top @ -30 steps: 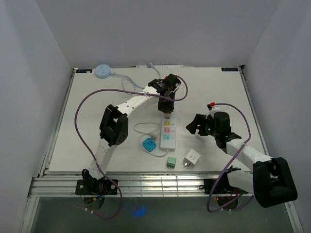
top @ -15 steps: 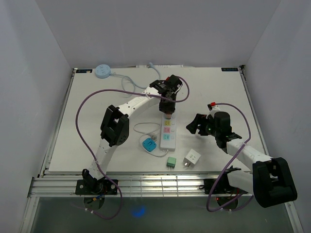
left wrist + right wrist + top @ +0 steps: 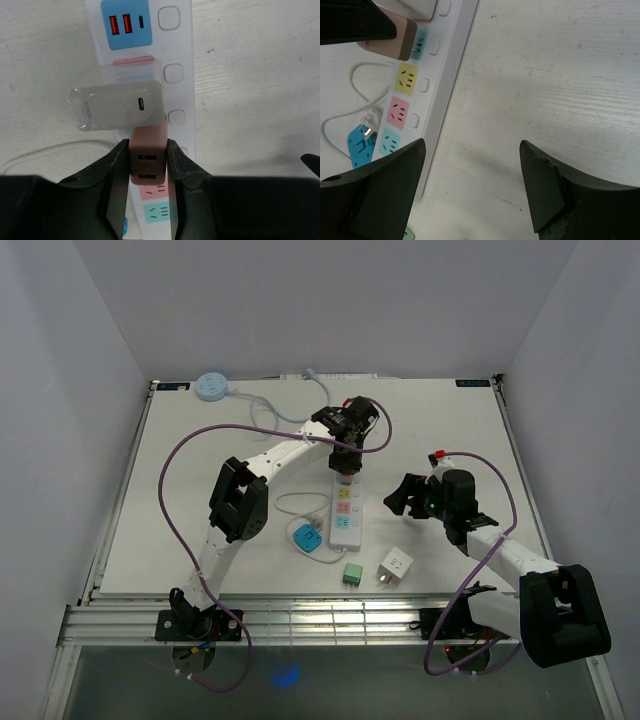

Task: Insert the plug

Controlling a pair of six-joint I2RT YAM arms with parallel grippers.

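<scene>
The plug (image 3: 148, 136) is a small dusty-pink block with a darker brown base. Its face carries two USB sockets, one above the other. The left jaws pinch it by its two flat sides, so it sits between them with its base down at the power strip (image 3: 176, 50), over a teal socket. Whether the prongs are fully in I cannot tell.

Just beyond the tips of the left jaws, one frosted white charger (image 3: 117, 105) sits in the strip. It is marked "HONOR" and has a single oval port. Farther ahead is the strip's blue panel (image 3: 125, 23), with two orange USB ports and one slim one.

From the right wrist, four coloured sockets show along the strip: teal, yellow, pink, teal.

The right jaws are spread wide with nothing between them, over bare surface (image 3: 450, 440) just beside the strip.

Toward the bases from the right jaws lie one green cube adapter (image 3: 351, 572) and one white cube adapter (image 3: 396, 566). One blue plug (image 3: 306, 537) lies across the strip from them.
</scene>
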